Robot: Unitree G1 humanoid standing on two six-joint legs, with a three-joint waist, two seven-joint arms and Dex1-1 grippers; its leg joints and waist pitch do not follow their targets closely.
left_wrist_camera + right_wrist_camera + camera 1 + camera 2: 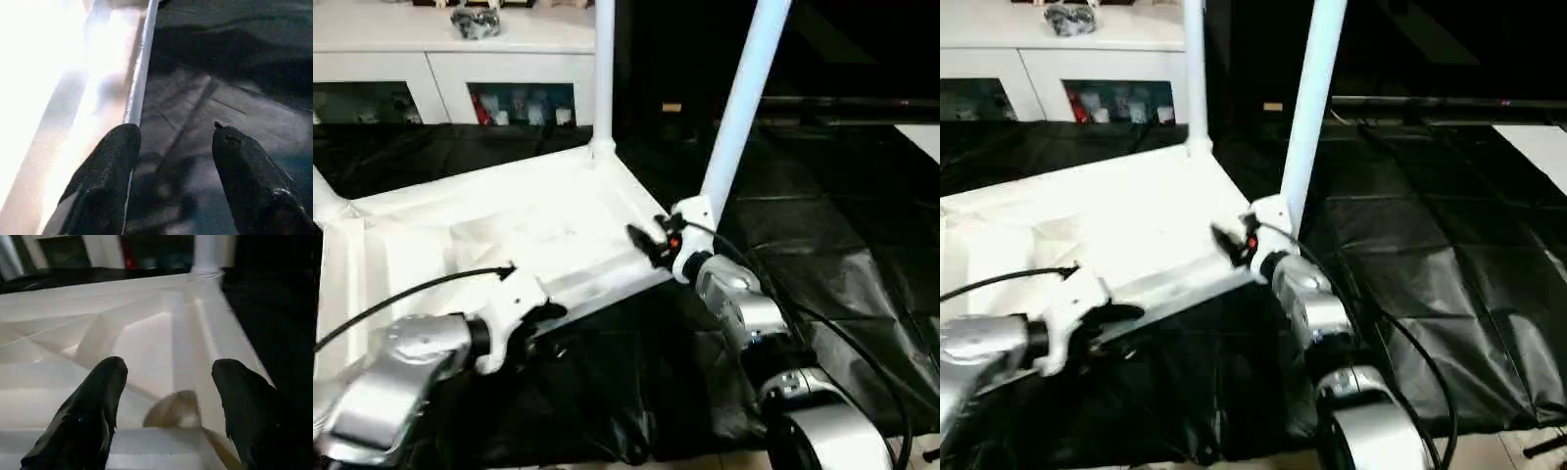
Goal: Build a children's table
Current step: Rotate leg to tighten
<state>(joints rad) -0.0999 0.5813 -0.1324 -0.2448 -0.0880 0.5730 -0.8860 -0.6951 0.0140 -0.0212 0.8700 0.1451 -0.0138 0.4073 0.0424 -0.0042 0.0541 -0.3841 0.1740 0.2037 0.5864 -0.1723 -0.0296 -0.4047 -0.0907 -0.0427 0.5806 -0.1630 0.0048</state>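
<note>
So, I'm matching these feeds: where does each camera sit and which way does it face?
Left eye: head, looking down at the upturned tabletop, over both forearms.
Right eye: same scene, slightly shifted; leg standing.
Left wrist: along the left gripper, open, at the tabletop's edge and the black sheet.
Right wrist: along the right gripper, open, over the ribbed underside.
All views show the tabletop.

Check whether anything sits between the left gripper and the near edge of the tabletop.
Nothing visible does. The left gripper has its fingers apart right at the tabletop near edge, one finger overlapping the rim, the other over the black sheet.
</note>
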